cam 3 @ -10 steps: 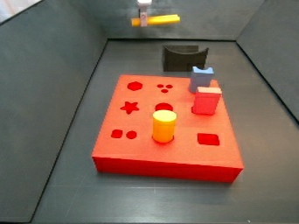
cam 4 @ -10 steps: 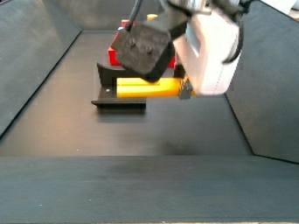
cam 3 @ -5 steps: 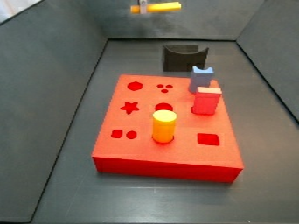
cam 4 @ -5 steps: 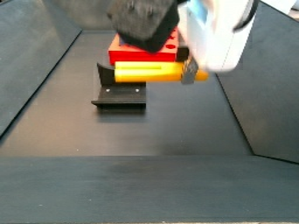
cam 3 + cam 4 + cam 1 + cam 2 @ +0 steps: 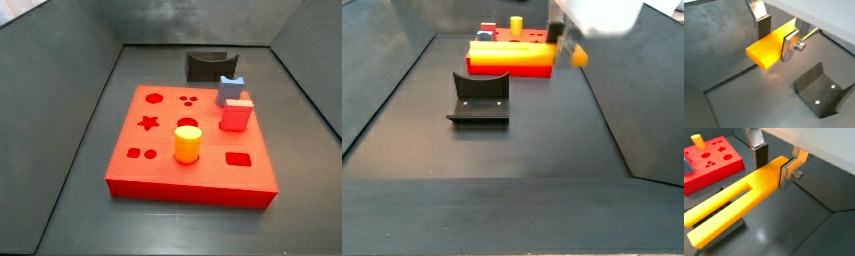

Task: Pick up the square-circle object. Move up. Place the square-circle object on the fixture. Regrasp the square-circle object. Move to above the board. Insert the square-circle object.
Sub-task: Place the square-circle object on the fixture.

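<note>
The square-circle object (image 5: 747,190), a long yellow-orange bar forked into two prongs at one end, hangs level in the gripper (image 5: 775,167), clamped between the silver fingers in both wrist views. The fixture (image 5: 480,97), a dark U-shaped bracket, stands empty on the floor just before the board's near edge. The board (image 5: 194,150), a flat red slab with cut-out holes, lies mid-floor.

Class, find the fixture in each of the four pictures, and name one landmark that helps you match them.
Wrist view: fixture on the floor beside the gripper.
Wrist view: not identifiable.
Side view: fixture behind the board; gripper out of frame.
Side view: fixture in front of the board.
Shared landmark: the red board, in all but the first wrist view.
</note>
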